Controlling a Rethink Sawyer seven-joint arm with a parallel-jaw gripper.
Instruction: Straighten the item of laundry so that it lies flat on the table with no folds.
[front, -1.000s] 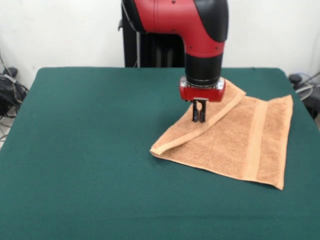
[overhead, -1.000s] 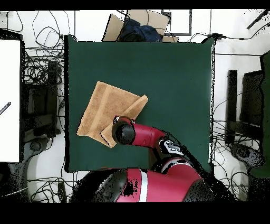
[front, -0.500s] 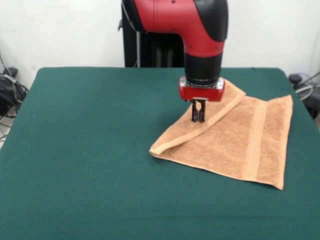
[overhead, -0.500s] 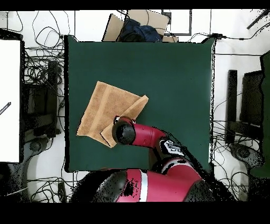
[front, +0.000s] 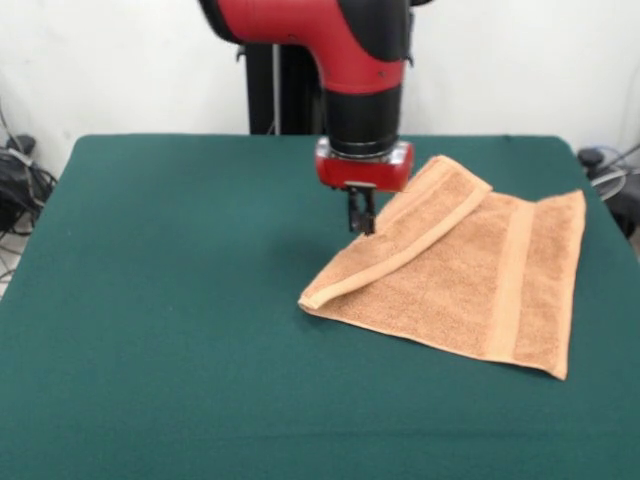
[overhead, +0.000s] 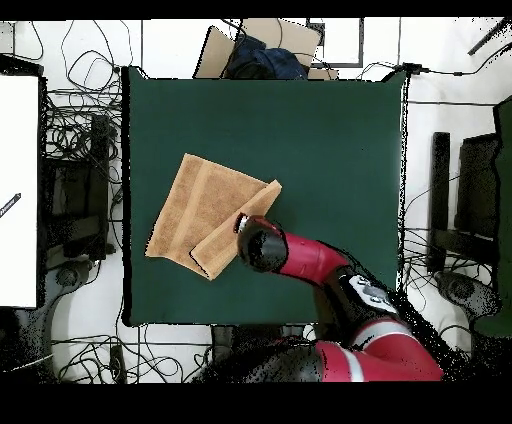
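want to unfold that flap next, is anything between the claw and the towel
Nothing visible stands in the way. The claw hangs right at the far edge of the towel's folded-over flap, with only bare green table around them. Whether its tips touch the cloth cannot be told.

The towel (front: 470, 275) is an orange-tan terry square sitting on the dark green counter (front: 180, 300), toward the right side in the front view and just short of that right edge. It's not flat at all: one side is flipped over on itself in a long diagonal fold, so the folded edge runs from a low point at the left up to the far corner, with a woven band showing along that flap. Another paler band runs down the flat part near the right edge.
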